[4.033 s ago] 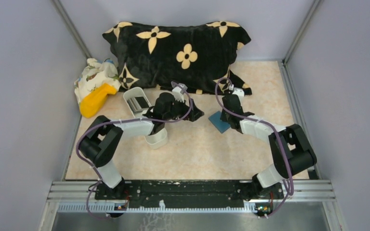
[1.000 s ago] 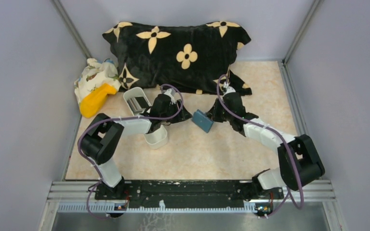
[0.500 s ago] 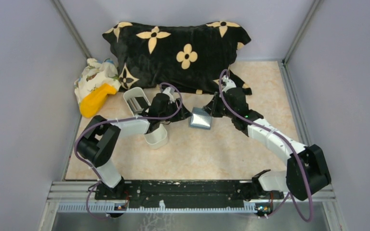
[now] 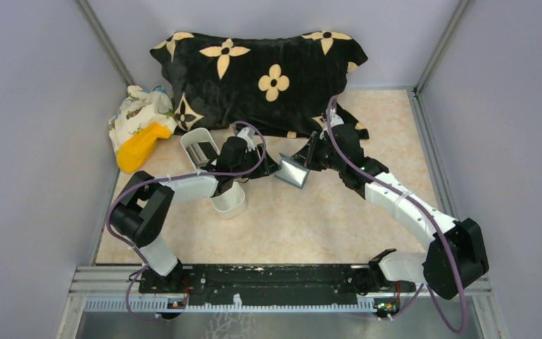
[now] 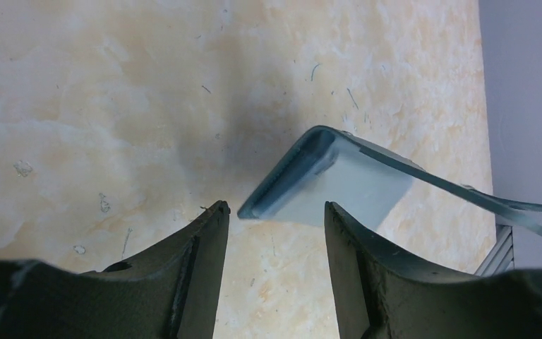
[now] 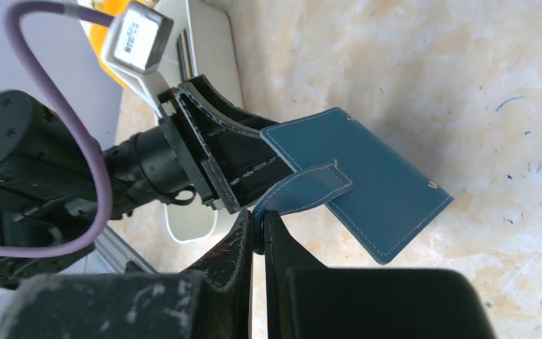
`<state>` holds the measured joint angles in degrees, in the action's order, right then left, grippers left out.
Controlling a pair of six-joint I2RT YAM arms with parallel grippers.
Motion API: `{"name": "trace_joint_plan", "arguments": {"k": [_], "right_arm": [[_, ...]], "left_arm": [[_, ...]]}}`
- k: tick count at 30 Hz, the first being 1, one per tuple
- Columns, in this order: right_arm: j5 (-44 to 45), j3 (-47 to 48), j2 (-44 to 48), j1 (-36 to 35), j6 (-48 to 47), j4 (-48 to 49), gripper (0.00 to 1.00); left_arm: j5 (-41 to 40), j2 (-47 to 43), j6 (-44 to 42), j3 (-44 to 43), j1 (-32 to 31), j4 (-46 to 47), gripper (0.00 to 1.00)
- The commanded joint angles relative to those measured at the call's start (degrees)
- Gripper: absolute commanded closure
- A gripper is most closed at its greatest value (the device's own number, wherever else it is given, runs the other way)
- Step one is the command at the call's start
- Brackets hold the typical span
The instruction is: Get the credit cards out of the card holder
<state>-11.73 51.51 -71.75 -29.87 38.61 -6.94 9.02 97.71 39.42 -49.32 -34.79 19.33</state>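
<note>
One card holder (image 6: 377, 194), tab (image 6: 310, 189) in right jaws

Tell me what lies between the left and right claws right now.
The blue card holder: the right claw pinches its tab, its other end sits before the open left claw. Top and wrist views show it.

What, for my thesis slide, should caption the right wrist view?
Right gripper pinches the closing tab of the blue card holder, held over the table beside the open left gripper.

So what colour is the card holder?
The card holder is blue-teal on the outside, with paler stitched edges; the right wrist view shows it best.
</note>
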Motion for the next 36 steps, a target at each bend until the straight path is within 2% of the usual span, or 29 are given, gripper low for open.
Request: {"name": "trace_joint_plan", "arguments": {"k": [1, 4, 9, 10, 15, 20, 23, 26, 29, 36], "right_arm": [[1.88, 4.82, 4.13, -0.34, 2.67, -1.36, 1.00], [4.09, 4.70, 3.83, -0.37, 2.13, -2.38, 1.00], [9.78, 4.90, 0.19, -0.01, -2.60, -3.64, 0.59], [12.05, 4.77, -0.98, 0.29, -3.71, -3.52, 0.54], [18.83, 4.58, -5.63, 2.09, -9.78, -2.94, 0.50], [13.48, 2.91, -5.59, 1.38, -19.61, 1.43, 0.43], [12.06, 3.04, -6.81, -1.88, -27.31, 0.88, 0.33], [14.55, 3.87, -7.85, -8.00, -38.33, -0.97, 0.24], [19.03, 3.89, -9.16, -14.06, -46.87, -1.92, 0.18], [28.75, 3.55, -14.51, -19.56, -51.98, -0.33, 0.18]], "left_arm": [[-0.15, -3.34, -0.83, 0.89, 0.42, 0.90, 0.42], [-0.10, -3.33, -0.80, 0.88, 0.42, 1.01, 0.41], [0.30, -2.85, -0.75, 0.94, 0.42, 1.15, 0.41], [0.21, -2.82, -0.77, 0.97, 0.42, 1.15, 0.41], [0.15, -2.75, -1.03, 1.45, 0.42, 1.06, 0.42], [0.08, -2.22, -1.11, 1.88, 0.51, 1.30, 0.41], [0.76, -1.43, -1.08, 1.31, 0.51, 1.54, 0.41], [-0.05, -1.73, -1.18, 1.35, 0.64, 1.03, 0.41], [-4.23, -4.50, -0.75, 3.28, 0.90, 1.27, 0.41], [-21.62, -14.22, 5.89, 10.95, 0.95, 1.48, 0.41]]}}
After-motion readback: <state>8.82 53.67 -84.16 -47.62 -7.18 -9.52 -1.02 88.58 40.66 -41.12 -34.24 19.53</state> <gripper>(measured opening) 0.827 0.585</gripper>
